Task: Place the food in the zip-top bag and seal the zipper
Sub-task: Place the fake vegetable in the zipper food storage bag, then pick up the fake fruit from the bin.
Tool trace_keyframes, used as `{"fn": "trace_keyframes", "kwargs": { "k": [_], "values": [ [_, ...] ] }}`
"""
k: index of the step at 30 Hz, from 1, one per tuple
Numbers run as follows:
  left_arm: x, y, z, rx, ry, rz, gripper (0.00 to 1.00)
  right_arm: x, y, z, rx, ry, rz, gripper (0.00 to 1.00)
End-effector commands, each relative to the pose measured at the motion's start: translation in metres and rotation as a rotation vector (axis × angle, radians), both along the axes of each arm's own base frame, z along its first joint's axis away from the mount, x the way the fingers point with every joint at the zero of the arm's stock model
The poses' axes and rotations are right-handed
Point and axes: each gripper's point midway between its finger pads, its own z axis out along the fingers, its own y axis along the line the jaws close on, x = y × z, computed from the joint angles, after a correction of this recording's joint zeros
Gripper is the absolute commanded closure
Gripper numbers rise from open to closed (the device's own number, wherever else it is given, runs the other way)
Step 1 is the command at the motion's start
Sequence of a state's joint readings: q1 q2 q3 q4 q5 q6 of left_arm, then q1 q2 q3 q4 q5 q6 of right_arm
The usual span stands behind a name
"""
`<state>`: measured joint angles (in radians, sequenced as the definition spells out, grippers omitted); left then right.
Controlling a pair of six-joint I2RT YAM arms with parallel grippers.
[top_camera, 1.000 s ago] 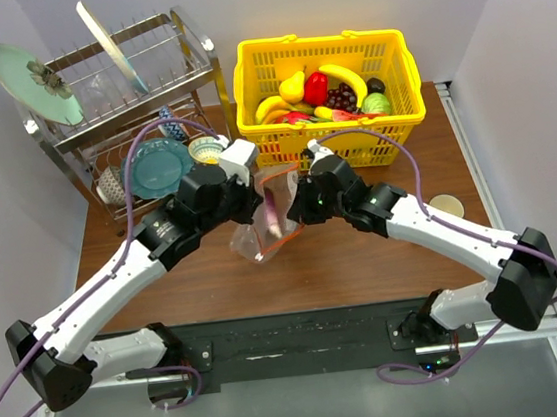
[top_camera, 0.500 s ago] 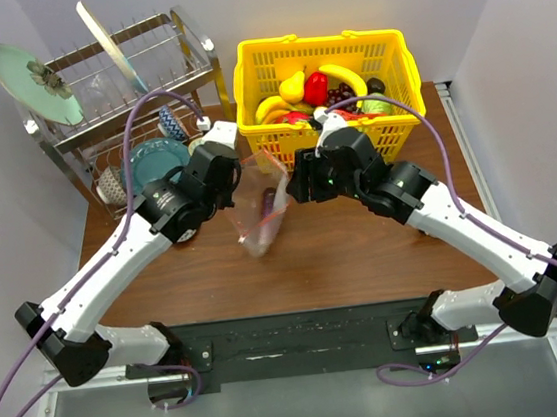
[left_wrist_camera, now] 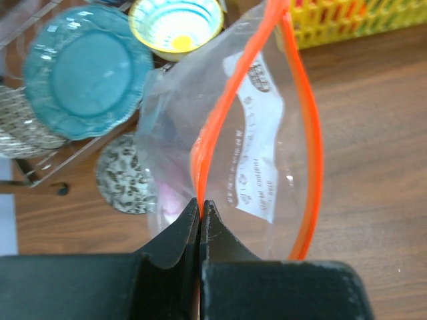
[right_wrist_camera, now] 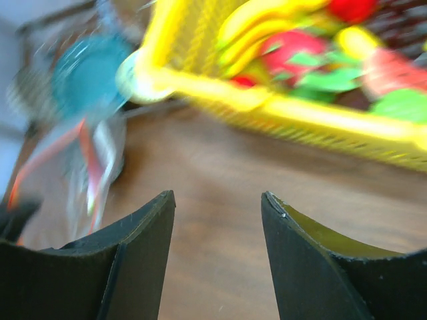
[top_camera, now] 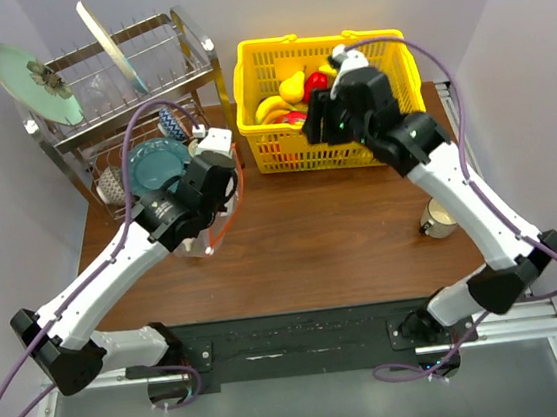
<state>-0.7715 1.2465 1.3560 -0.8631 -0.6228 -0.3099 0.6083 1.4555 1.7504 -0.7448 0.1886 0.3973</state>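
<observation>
While pinching the zipper (left_wrist_camera: 223, 113) flat between fully closed jaws, holds the bag (left_wrist_camera: 260, 153) upright from the left gripper (left_wrist_camera: 201, 208), mouth bowed open, the two orange runs well apart. Low inside the clear plastic, a faint purple tint (left_wrist_camera: 167, 193): perhaps one piece, too blurred to say.

On the other side, the right gripper (right_wrist_camera: 218, 200): spread wide, nothing in it, hovering by the near wall of the yellow basket (right_wrist_camera: 200, 87).

Judged early in the job. At most one piece bagged. Most of the food in the basket: bananas (right_wrist_camera: 260, 17), a red piece (right_wrist_camera: 287, 50), a green piece (right_wrist_camera: 400, 103), more behind. Left to do: lifting each piece out, dropping it through the mouth, then pressing the strip shut along its length. No sealing begun.

As for room: bare brown table (top_camera: 334, 252) between the arms and between bag and basket, enough for a carry across. Tighter beyond the bag, with the dish rack (top_camera: 115, 96), a blue plate (left_wrist_camera: 87, 73) and a small bowl (left_wrist_camera: 175, 17) close by. Basket rim to clear on every reach in. A cup (top_camera: 438, 215) near the right edge, well apart from the bag.
</observation>
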Motion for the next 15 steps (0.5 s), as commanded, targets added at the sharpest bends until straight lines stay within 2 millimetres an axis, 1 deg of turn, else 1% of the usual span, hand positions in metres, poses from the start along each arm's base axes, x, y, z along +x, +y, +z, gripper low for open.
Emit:
{"fn": "trace_keyframes", "kwargs": {
  "k": [1,2,3,4,5,6,7,8,9,10,11,12,13,14,15],
  "values": [
    [0.009,-0.031,-0.012,-0.091,-0.012,-0.101,1.0,0.043,-0.027,0.007,-0.066,-0.023,-0.062,0.39],
    [0.006,-0.036,-0.022,-0.101,0.016,-0.13,1.0,0.054,-0.039,0.008,-0.071,-0.027,-0.096,0.37],
    [0.008,-0.043,-0.025,-0.121,0.017,-0.147,1.0,0.063,-0.045,0.014,-0.076,-0.046,-0.106,0.37],
    [0.008,-0.047,-0.027,-0.135,0.019,-0.161,1.0,0.077,-0.048,0.002,-0.091,-0.016,-0.121,0.36],
    [0.005,-0.052,-0.035,-0.143,0.038,-0.189,1.0,0.089,-0.064,-0.002,-0.088,-0.003,-0.155,0.36],
    [0.007,-0.057,-0.034,-0.164,0.024,-0.203,1.0,0.099,-0.068,0.004,-0.07,-0.008,-0.158,0.37],
    [0.008,-0.059,-0.035,-0.169,0.022,-0.211,1.0,0.11,-0.071,-0.016,-0.084,0.05,-0.162,0.38],
    [0.006,-0.061,-0.041,-0.166,0.031,-0.225,1.0,0.121,-0.081,-0.024,-0.09,0.076,-0.184,0.39],
    [0.009,-0.064,-0.038,-0.178,0.012,-0.233,1.0,0.129,-0.088,-0.015,-0.108,0.055,-0.206,0.39],
    [0.009,-0.065,-0.039,-0.179,0.006,-0.24,1.0,0.133,-0.094,-0.025,-0.137,0.084,-0.221,0.38],
    [0.009,-0.065,-0.044,-0.164,0.009,-0.256,1.0,0.147,-0.099,-0.05,-0.176,0.133,-0.242,0.37],
    [0.01,-0.068,-0.042,-0.173,-0.007,-0.268,1.0,0.154,-0.106,-0.048,-0.207,0.121,-0.265,0.31],
    [0.011,-0.068,-0.043,-0.173,-0.012,-0.273,1.0,0.156,-0.112,-0.062,-0.242,0.158,-0.284,0.26],
    [0.009,-0.069,-0.049,-0.162,-0.005,-0.291,1.0,0.164,-0.116,-0.082,-0.274,0.196,-0.296,0.18],
    [0.01,-0.07,-0.046,-0.172,-0.022,-0.301,1.0,0.169,-0.125,-0.088,-0.31,0.203,-0.331,0.16]
  ]
}}
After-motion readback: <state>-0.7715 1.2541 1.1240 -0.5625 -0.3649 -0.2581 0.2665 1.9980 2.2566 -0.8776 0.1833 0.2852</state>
